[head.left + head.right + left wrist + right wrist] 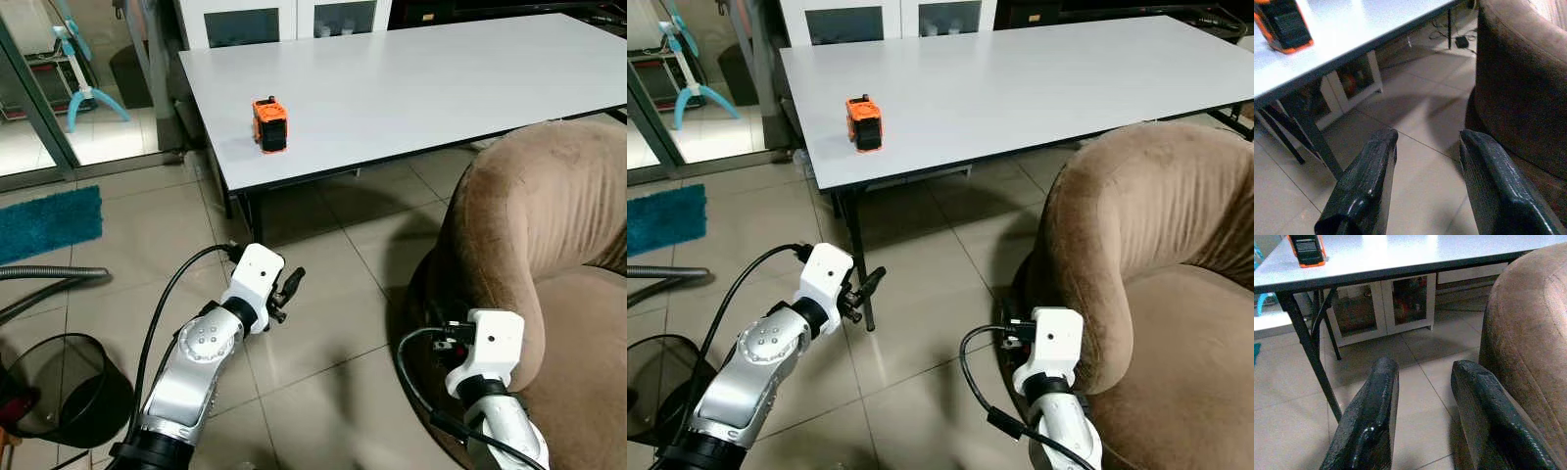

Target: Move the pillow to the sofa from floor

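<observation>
Both grippers hang empty with fingers apart, the left gripper over bare floor tiles, the right gripper just beside the brown sofa. No pillow is visible (presumably soft and light; pinch a corner). Beyond, an orange device sits near the table's front edge.

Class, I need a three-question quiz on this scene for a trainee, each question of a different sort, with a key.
1. True or false: the orange device sits on the white table.
2. The brown sofa is on the robot's: A) left B) right C) behind the table.
3. Fill in: the left gripper has its fingers ____ over the tiled floor.

Key: 1 true; 2 B; 3 open. The right gripper is open too, beside the sofa.
</observation>
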You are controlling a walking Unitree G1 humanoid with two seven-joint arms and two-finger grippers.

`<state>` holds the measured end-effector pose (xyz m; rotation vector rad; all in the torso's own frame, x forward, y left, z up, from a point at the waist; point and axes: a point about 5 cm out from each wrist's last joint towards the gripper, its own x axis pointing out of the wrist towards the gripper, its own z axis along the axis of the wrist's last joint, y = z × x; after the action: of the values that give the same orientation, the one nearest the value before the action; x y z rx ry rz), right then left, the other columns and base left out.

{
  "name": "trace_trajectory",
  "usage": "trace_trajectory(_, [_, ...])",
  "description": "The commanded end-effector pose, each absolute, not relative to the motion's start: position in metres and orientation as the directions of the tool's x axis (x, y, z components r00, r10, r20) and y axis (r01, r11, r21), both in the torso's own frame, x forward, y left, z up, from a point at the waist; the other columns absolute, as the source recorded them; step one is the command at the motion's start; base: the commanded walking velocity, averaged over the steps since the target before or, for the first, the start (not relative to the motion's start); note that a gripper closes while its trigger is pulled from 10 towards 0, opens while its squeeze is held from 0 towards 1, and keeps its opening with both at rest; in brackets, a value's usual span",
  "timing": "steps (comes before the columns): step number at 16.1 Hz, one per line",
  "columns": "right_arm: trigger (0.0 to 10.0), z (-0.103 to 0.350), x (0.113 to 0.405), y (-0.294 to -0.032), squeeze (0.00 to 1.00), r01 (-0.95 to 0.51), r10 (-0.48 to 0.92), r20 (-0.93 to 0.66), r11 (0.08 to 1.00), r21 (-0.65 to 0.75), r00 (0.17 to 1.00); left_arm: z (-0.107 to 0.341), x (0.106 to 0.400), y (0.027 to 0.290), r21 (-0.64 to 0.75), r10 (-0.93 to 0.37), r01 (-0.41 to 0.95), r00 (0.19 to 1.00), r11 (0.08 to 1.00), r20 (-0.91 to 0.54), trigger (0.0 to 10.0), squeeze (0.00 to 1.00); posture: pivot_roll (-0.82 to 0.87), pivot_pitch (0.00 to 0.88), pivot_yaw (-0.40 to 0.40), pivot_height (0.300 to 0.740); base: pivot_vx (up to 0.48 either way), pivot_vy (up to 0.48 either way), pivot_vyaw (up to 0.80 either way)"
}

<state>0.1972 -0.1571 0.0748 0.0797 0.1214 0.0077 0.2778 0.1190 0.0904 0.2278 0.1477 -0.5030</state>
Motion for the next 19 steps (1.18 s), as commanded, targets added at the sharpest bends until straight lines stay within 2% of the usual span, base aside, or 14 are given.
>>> trace_trajectory(1, [10.0, 0.0755, 0.196, -0.1702, 0.0, 0.063, -0.051, -0.095, 0.99, 0.13, 0.994, 0.086, 0.2765, 0.119, 0.201, -0.449, 0.482, 0.873, 0.852, -0.192, 10.0, 0.0, -0.01, 0.014, -0.03, 0.74, 0.0, 0.0, 0.0])
trace_trajectory(8, [10.0, 0.0733, 0.1933, -0.1739, 0.0, 0.062, -0.049, -0.129, 0.993, 0.097, 0.99, 0.0842, 0.2728, 0.114, 0.19, -0.459, 0.486, 0.872, 0.853, -0.171, 10.0, 0.0, -0.04, 0.025, -0.044, 0.74, 0.0, 0.0, 0.0])
trace_trajectory(19, [10.0, 0.0764, 0.1959, -0.1791, 0.0, 0.087, -0.077, -0.123, 0.993, 0.075, 0.989, 0.0867, 0.2812, 0.1116, 0.209, -0.444, 0.463, 0.886, 0.861, -0.134, 10.0, 0.0, -0.05, 0.015, -0.046, 0.74, 0.0, 0.0, -0.76])
